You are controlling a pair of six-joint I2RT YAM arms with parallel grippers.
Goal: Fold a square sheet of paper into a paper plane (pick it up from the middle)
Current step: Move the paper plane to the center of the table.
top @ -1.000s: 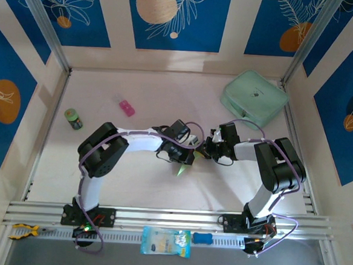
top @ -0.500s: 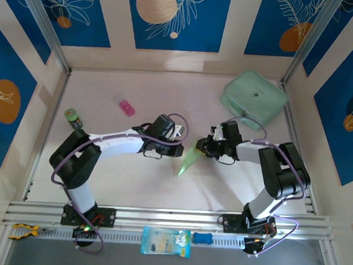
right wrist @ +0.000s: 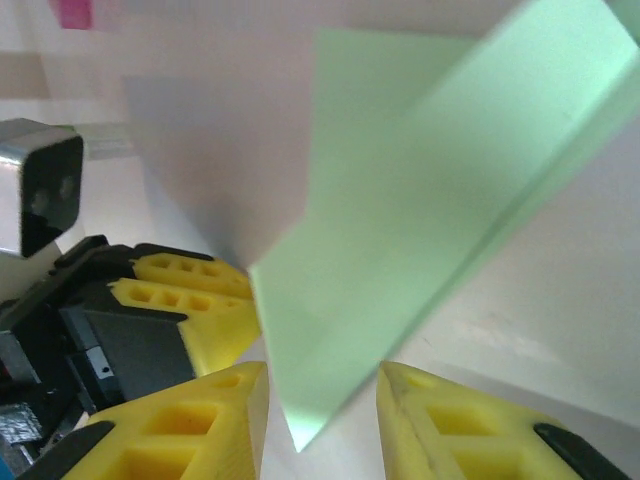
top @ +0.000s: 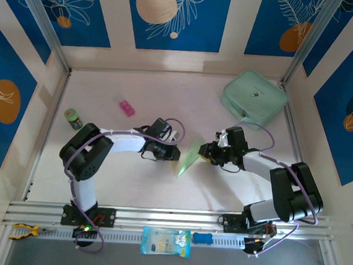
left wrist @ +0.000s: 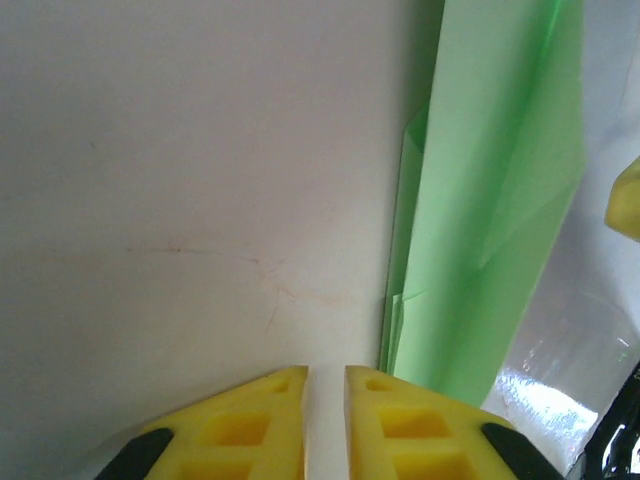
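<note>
The paper plane (top: 189, 158), a slim pale-green dart with a centre crease, rests on the table between my two grippers, its point toward the near edge. My left gripper (top: 176, 153) sits just left of it. In the left wrist view the left gripper (left wrist: 326, 372) has its jaws a narrow gap apart over bare table, with the plane (left wrist: 480, 200) to its right. My right gripper (right wrist: 322, 372) stands open; a corner of the plane (right wrist: 400, 250) hangs between its fingers and touches neither pad. The left gripper's fingers (right wrist: 185, 275) show behind the paper.
A mint-green zip case (top: 255, 97) lies at the back right. A pink item (top: 127, 108) and a small green-capped bottle (top: 74, 119) sit at the left. A blue-white packet (top: 165, 241) and a yellow tool (top: 23, 231) lie by the front rail.
The left gripper let go of the plane and drew back to the left, its jaws parting slightly. The right gripper opened off the plane and its arm shifted right.
</note>
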